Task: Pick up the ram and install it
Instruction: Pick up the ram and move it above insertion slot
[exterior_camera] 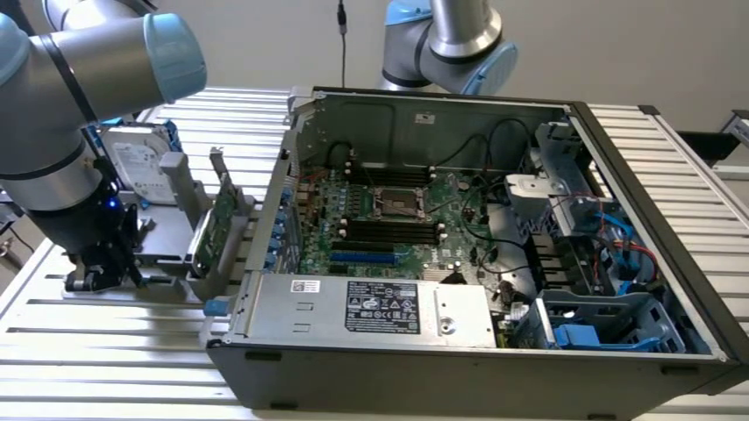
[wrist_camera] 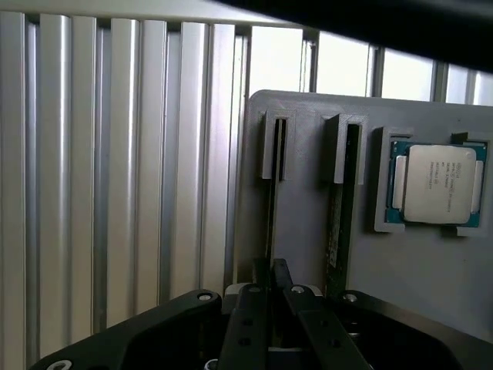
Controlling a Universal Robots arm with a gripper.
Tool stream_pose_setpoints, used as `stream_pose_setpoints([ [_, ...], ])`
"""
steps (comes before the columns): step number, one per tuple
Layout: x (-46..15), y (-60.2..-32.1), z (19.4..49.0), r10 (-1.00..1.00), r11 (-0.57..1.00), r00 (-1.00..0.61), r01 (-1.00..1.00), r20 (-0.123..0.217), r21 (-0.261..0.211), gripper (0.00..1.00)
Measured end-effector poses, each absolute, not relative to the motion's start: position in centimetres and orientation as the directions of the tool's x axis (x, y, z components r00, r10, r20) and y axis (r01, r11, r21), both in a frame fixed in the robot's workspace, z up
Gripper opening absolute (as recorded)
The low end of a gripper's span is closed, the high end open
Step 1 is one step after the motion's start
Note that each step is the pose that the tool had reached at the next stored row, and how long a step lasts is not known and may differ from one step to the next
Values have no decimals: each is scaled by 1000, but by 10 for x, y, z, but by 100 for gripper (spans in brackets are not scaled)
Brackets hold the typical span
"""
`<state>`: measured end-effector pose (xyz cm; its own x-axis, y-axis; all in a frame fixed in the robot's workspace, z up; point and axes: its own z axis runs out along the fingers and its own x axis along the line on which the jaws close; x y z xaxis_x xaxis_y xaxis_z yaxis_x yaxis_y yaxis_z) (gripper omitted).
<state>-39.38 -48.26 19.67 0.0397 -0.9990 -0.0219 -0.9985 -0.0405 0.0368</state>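
Note:
The ram [wrist_camera: 271, 202] is a thin green stick standing on edge in a slot of the grey holder [wrist_camera: 302, 231]. A second stick [wrist_camera: 337, 223] stands in the neighbouring slot. My gripper [wrist_camera: 271, 267] is down over the near end of the first stick. Its black fingers [wrist_camera: 283, 279] are drawn close together, one on each side of the board, shut on it. In the exterior view my gripper [exterior_camera: 100, 267] hangs low at the holder, to the left of the open computer case [exterior_camera: 468, 368]. The motherboard's black memory slots [exterior_camera: 392, 230] lie inside the case.
A processor chip [wrist_camera: 437, 183] rests in a pocket of the holder beside the sticks. A wider green expansion card [exterior_camera: 217, 230] and a silver hard drive [exterior_camera: 139, 167] stand between my arm and the case. A second robot arm [exterior_camera: 451, 44] rises behind the case. The table is ribbed aluminium.

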Motion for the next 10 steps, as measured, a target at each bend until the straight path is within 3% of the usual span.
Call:
stream_pose_setpoints([
  [10, -394, -483, 199, -999, -41, 40, -998, -22, 37, 13],
])
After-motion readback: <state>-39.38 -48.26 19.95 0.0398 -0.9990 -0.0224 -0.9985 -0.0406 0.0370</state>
